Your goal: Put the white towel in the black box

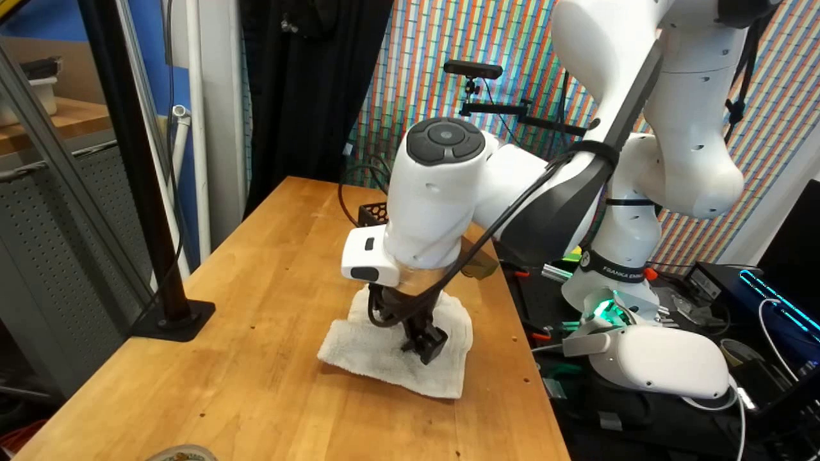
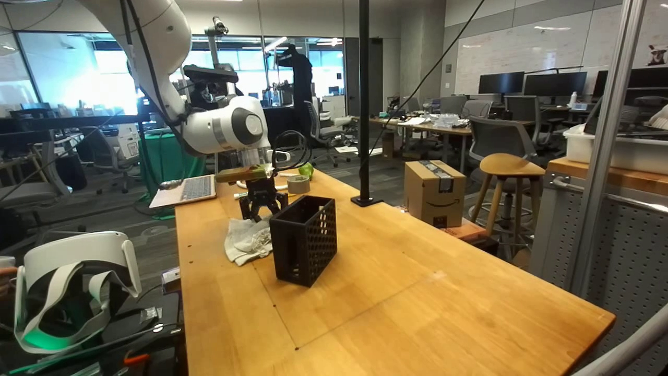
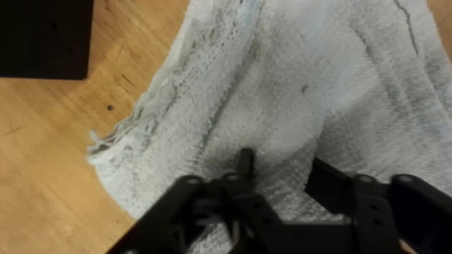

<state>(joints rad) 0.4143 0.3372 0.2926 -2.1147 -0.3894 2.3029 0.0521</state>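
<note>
The white towel lies crumpled on the wooden table in both exterior views. It fills much of the wrist view. My gripper is over the towel with its two fingers apart. Towel cloth shows between the fingers, but they are not closed on it. In an exterior view the gripper points down at the towel with its fingers low. The black box is an open-topped crate with perforated sides, standing beside the towel. It is mostly hidden behind the arm in an exterior view. Its dark corner shows in the wrist view.
A black pole on a flat base stands at the table edge. A laptop, a tape roll and a green object lie at the table's end. A bowl-like rim shows at an exterior view's bottom edge.
</note>
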